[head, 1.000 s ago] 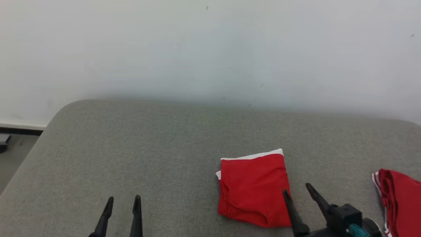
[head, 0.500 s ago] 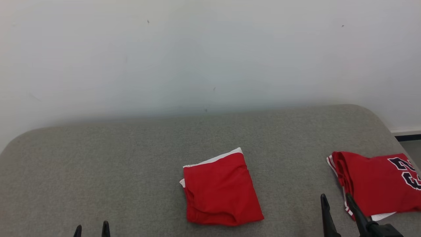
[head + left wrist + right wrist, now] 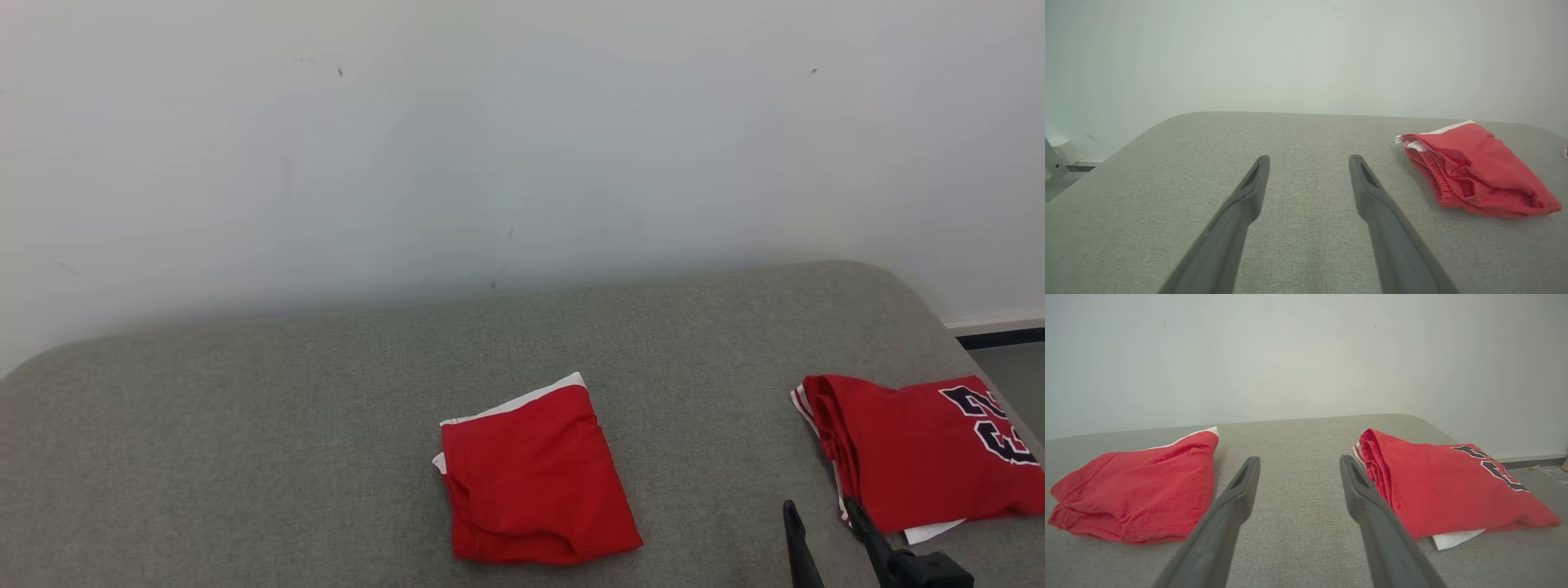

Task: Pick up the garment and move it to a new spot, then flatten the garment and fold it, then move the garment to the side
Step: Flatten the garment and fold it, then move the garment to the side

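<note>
A folded red garment with a white edge point(image 3: 535, 478) lies flat on the grey padded surface point(image 3: 245, 408). In the left wrist view it point(image 3: 1474, 171) sits off to the right of my left gripper point(image 3: 1309, 157), which is open and empty above bare grey fabric. My right gripper point(image 3: 819, 505) is open too, with nothing between its fingers. It stands between that garment point(image 3: 1139, 490) and a second folded red garment with dark numbers point(image 3: 1449, 490). Its right finger point(image 3: 1372, 498) is close to that garment's folded edge.
The numbered red garment point(image 3: 922, 453) lies near the surface's rounded right end, with a white piece poking out beneath it. A pale wall point(image 3: 522, 147) runs behind the far edge. Floor and a dark baseboard point(image 3: 1000, 336) show at the right.
The head camera has turned right, bringing the numbered garment into full view. My right gripper has left the plain garment's corner and now stands beside the numbered one. The left gripper slid below the frame.
</note>
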